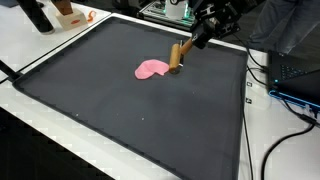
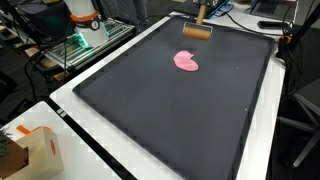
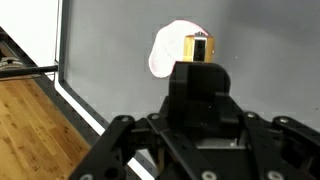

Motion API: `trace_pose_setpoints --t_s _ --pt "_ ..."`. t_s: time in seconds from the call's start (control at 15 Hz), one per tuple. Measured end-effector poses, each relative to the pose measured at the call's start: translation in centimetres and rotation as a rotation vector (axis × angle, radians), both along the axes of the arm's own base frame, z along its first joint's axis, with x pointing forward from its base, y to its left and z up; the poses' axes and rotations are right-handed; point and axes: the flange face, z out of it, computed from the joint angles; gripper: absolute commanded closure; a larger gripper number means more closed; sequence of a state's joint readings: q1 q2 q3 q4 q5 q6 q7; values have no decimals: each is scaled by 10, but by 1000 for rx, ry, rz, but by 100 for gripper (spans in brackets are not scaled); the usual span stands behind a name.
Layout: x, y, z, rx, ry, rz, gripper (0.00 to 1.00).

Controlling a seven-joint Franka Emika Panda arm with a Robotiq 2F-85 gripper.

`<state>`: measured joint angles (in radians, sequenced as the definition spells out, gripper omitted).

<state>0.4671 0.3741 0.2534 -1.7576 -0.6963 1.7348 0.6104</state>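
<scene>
pink dough (image 1: 150,69) on dark mat (image 1: 120,110), wood floor (image 3: 30,135)

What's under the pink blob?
The pink blob lies flat on the black mat. Whatever sits right beneath it is covered. The wooden roller in the end effector stands at its edge.

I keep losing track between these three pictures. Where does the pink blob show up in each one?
In an exterior view: the pink blob lies on the mat, above the middle of the picture, just left of the roller.
In an exterior view: near the top, right of centre, just below the roller.
Wrist view: upper middle, looking pale, behind the roller.
Shared landmark: the wooden roller next to it.
</scene>
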Motion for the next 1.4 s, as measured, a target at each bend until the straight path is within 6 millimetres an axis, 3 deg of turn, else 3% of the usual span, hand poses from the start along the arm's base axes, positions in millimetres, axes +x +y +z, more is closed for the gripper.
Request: trace_pose_setpoints --t_s 0.53,1.4 --pt "5 18 -36 -48 -76 -93 75" --pt "16 23 -48 -85 -145 -200 75"
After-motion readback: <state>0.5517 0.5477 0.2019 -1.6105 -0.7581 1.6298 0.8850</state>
